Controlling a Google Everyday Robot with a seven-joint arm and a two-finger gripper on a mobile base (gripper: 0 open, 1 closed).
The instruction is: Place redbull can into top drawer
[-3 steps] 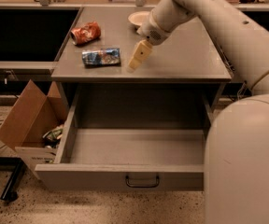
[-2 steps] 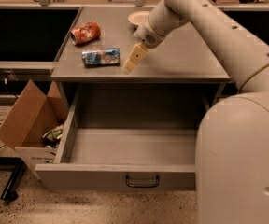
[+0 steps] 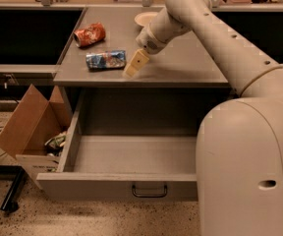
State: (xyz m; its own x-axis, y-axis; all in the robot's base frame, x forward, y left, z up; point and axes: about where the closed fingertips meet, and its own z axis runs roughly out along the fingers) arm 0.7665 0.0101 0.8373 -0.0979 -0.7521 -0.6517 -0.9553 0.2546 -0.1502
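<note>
The redbull can (image 3: 105, 59), blue and silver, lies on its side on the grey countertop (image 3: 190, 63), near its front left. My gripper (image 3: 134, 65) hangs just right of the can, low over the countertop and very close to the can's right end; I cannot tell if they touch. The top drawer (image 3: 82, 186) stands pulled out below the countertop, with nothing inside it. Its dark handle (image 3: 149, 191) is at the front centre.
A red-orange crumpled can (image 3: 89, 34) lies behind the redbull can. A white bowl (image 3: 146, 17) stands at the back of the countertop. An open cardboard box (image 3: 31, 127) stands on the floor left of the drawer. My arm's base (image 3: 249, 166) fills the right foreground.
My gripper has moved a little left and down, closer to the redbull can. The arm takes up more of the right side. The cans and drawer have not moved.
</note>
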